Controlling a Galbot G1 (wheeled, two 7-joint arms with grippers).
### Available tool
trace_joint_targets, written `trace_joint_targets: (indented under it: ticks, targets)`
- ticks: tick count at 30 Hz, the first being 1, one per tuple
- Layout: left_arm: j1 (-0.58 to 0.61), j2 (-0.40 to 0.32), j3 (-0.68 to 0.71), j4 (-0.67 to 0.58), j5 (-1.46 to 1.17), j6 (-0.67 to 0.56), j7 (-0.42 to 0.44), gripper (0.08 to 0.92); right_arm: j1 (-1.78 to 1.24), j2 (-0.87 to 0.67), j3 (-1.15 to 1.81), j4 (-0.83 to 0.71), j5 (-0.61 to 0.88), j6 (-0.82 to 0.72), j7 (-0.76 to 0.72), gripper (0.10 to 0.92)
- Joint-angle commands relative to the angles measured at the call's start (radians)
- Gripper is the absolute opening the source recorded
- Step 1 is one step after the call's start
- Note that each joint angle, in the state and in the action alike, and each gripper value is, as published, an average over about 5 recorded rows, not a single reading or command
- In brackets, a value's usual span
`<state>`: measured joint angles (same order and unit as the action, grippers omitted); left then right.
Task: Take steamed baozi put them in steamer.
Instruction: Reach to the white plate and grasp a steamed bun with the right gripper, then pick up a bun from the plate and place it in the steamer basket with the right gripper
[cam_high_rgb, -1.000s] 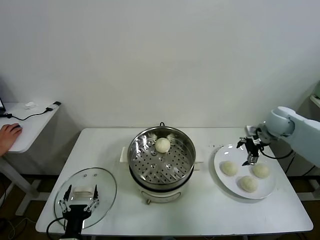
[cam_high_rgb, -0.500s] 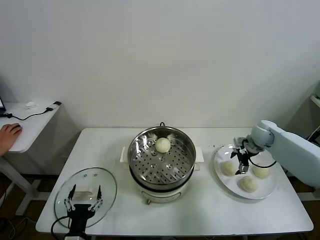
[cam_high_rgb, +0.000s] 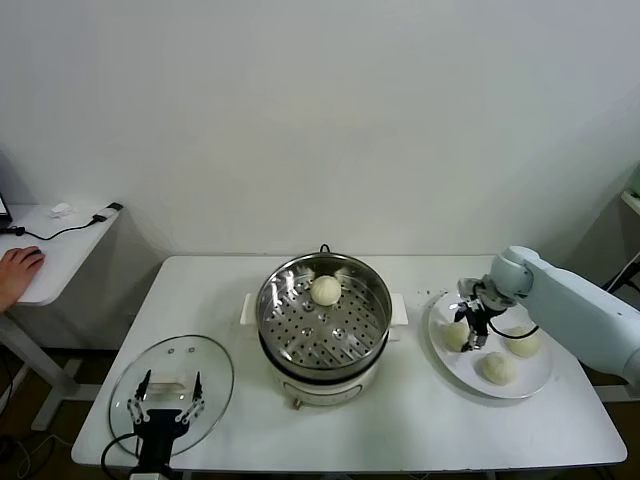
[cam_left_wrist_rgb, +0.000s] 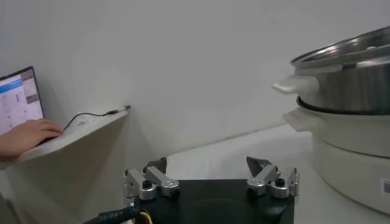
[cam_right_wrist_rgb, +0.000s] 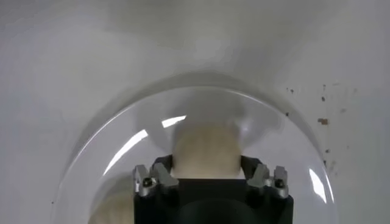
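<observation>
The steel steamer (cam_high_rgb: 272, 300) stands on its white pot base mid-table with one baozi (cam_high_rgb: 324, 290) inside at the back. Three more baozi lie on a white plate (cam_high_rgb: 541, 377) at the right: a left one (cam_high_rgb: 454, 338), a far-right one (cam_high_rgb: 522, 343) and a near one (cam_high_rgb: 497, 368). My right gripper (cam_high_rgb: 471, 328) is down over the left bun. In the right wrist view the gripper (cam_right_wrist_rgb: 206, 163) is open, with that bun (cam_right_wrist_rgb: 206, 146) between its fingers and the plate (cam_right_wrist_rgb: 122, 152) under it. My left gripper (cam_high_rgb: 163, 402) is open and empty, parked above the glass lid.
The glass lid (cam_high_rgb: 214, 372) with a white handle lies at the front left. The left wrist view shows the left gripper (cam_left_wrist_rgb: 207, 167) open and the steamer's side (cam_left_wrist_rgb: 353, 91). A side table with a person's hand (cam_high_rgb: 18, 268) stands at the far left.
My right gripper has moved left across the plate and come down over the left bun. The left arm has barely moved.
</observation>
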<state>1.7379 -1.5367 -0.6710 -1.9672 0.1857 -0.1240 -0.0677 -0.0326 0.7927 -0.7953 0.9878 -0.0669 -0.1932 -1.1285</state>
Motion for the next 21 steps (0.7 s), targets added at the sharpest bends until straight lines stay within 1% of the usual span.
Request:
trace_joint_targets:
  ticks: [1, 7, 12, 16, 19, 21]
  targets:
    - [0.003, 0.001, 0.000, -0.002, 0.003, 0.000, 0.002, 0.823, -0.008, 0.014, 0.003, -0.023, 0.004, 0.002, -0.001, 0.594]
    - [0.008, 0.002, -0.001, -0.003, 0.001, -0.004, 0.001, 0.823, 0.000, -0.010, 0.005, -0.003, 0.044, -0.003, -0.001, 0.550]
    - [0.012, 0.007, -0.001, -0.005, -0.006, -0.006, 0.001, 0.823, 0.067, -0.070, -0.009, 0.056, 0.120, -0.015, -0.003, 0.543]
    - [0.011, 0.011, 0.006, -0.002, -0.014, -0.010, 0.001, 0.823, 0.284, -0.122, -0.146, 0.118, 0.252, -0.036, -0.009, 0.539]
    - [0.010, 0.009, 0.017, 0.005, -0.020, -0.017, 0.000, 0.823, 0.550, -0.125, -0.350, 0.165, 0.408, -0.058, -0.003, 0.541]
    - [0.012, 0.008, 0.025, 0.006, -0.021, -0.022, 0.000, 0.823, 0.697, -0.101, -0.475, 0.191, 0.509, -0.073, 0.002, 0.542]
